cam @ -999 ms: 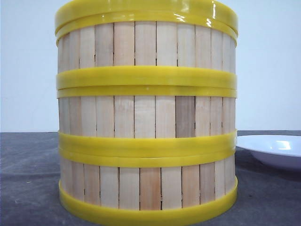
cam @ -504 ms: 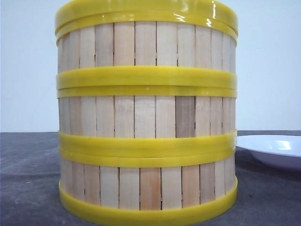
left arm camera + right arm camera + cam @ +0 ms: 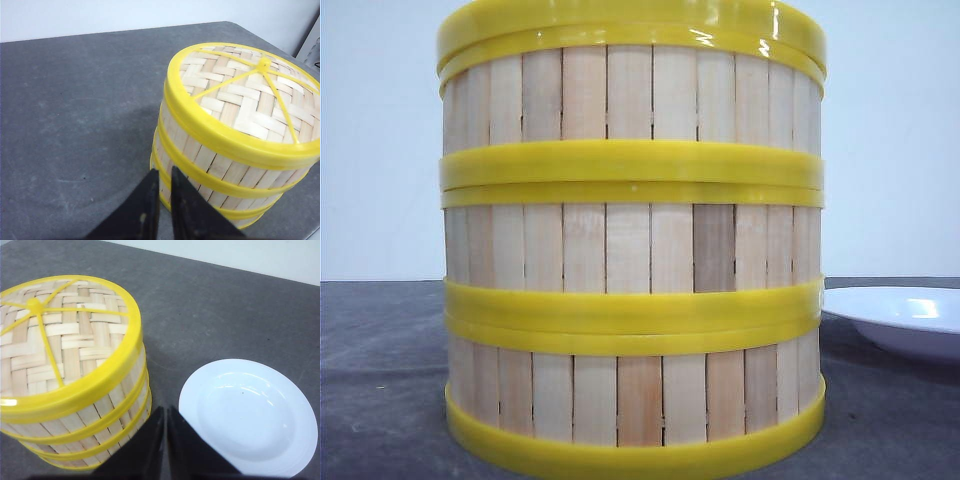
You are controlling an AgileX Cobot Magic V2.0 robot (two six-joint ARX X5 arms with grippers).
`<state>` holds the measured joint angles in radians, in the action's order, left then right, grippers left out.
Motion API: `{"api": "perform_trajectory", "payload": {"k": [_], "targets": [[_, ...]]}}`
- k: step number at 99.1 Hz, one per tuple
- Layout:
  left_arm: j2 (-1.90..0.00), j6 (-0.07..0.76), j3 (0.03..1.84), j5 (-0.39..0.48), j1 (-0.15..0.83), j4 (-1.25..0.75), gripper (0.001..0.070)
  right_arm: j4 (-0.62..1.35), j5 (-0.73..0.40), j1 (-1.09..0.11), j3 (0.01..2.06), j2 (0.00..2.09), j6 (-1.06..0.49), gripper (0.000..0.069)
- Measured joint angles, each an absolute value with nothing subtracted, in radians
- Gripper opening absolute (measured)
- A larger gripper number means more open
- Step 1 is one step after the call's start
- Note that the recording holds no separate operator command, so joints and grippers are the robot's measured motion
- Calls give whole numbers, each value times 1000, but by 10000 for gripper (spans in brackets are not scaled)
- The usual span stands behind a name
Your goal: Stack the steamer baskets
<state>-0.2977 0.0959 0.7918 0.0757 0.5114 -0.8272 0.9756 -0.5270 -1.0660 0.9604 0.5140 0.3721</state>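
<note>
Nothing has moved since the earlier frame: three slatted wooden yellow-rimmed steamer baskets (image 3: pixel 630 250) stand stacked, woven bamboo lid (image 3: pixel 245 95) on top. Round white plate (image 3: pixel 247 415) lies right of stack. Left gripper (image 3: pixel 165 195) and right gripper (image 3: pixel 165 432) both closed, empty.

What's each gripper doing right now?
Left gripper: shut, holding nothing.
Right gripper: shut, holding nothing.

Beside me a white plate (image 3: pixel 248 416) lies empty on the dark grey worktop (image 3: pixel 75 110). A woven bamboo lid (image 3: pixel 60 335) with yellow rim and knob sits flat before a pale wall (image 3: pixel 890 150).
</note>
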Motion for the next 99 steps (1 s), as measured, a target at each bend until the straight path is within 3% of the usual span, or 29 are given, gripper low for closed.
{"api": "perform_trajectory", "payload": {"k": [28,62,99], "targets": [[-272,67,746,-3,364,-742,15,976,-527,-1066,960,514,372,6],[-130,66,348,-14,93,-402,15,976,-527,-1066,960,514,372,6],[-19,6,127,-27,21,-335,15,976,-527,-1066,960,514,372,6]]}}
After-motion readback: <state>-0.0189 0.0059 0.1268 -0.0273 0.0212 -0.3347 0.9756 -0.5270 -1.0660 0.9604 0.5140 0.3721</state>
